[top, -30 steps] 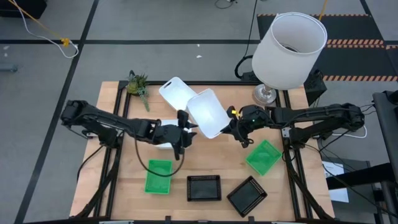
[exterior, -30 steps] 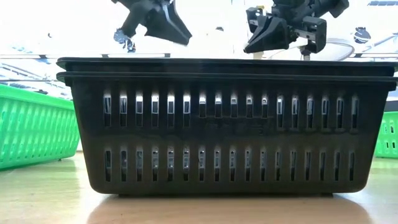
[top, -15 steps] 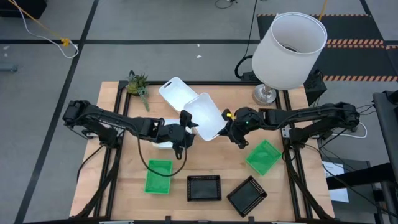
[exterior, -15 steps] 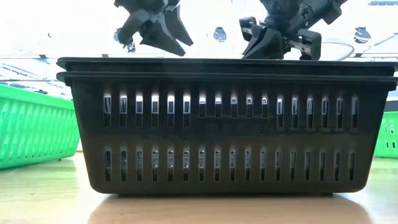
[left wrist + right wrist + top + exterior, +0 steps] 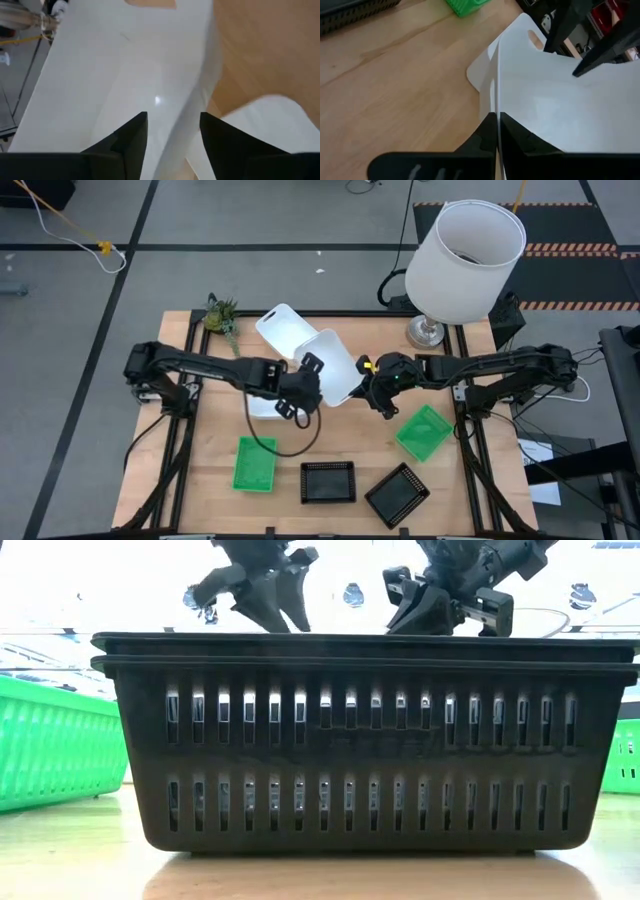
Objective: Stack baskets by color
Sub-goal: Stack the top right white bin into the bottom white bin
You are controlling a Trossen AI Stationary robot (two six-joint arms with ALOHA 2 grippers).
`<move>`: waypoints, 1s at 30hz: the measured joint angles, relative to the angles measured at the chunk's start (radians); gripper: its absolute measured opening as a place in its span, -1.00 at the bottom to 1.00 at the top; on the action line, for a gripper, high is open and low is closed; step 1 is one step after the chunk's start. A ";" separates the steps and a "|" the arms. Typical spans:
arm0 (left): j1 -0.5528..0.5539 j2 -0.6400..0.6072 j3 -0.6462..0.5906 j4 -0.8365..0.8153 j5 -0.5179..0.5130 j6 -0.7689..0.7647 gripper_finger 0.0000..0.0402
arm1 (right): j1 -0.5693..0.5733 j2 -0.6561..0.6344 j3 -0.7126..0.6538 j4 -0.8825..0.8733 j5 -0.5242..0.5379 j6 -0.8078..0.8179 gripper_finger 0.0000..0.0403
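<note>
A white basket [image 5: 335, 362] hangs tilted over the table's middle, with my right gripper [image 5: 497, 117] shut on it. My left gripper [image 5: 172, 125] is open at the basket's left side, one finger on each side of its wall [image 5: 192, 112]. A second white basket [image 5: 283, 327] lies flat behind it. A third [image 5: 260, 406] lies under my left arm. Two green baskets [image 5: 254, 463] [image 5: 424, 430] and two black baskets [image 5: 328, 480] [image 5: 398, 493] rest on the near half of the table. My left gripper has the held basket's wall between its open fingers; I cannot tell whether they touch it. My right gripper pinches the thin rim [image 5: 497, 102] at the white basket's right end between its two fingers, coming from the table's right and slanting down. The basket is lifted clear and tilted.
A large white lamp [image 5: 466, 248] stands at the far right corner. A green plant sprig [image 5: 222, 317] lies at the far left. In the low view a black basket [image 5: 370, 740] fills the foreground and hides the table behind it.
My left gripper has gone toward the table's right edge and a little down, turning at the wrist, until its fingers straddle the held basket's left wall. My right gripper has brought the white basket slightly toward the left and then kept still.
</note>
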 joint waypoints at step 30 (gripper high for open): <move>0.012 0.038 0.018 -0.100 -0.005 -0.180 -0.97 | 0.003 -0.001 0.002 0.091 0.010 0.095 -0.46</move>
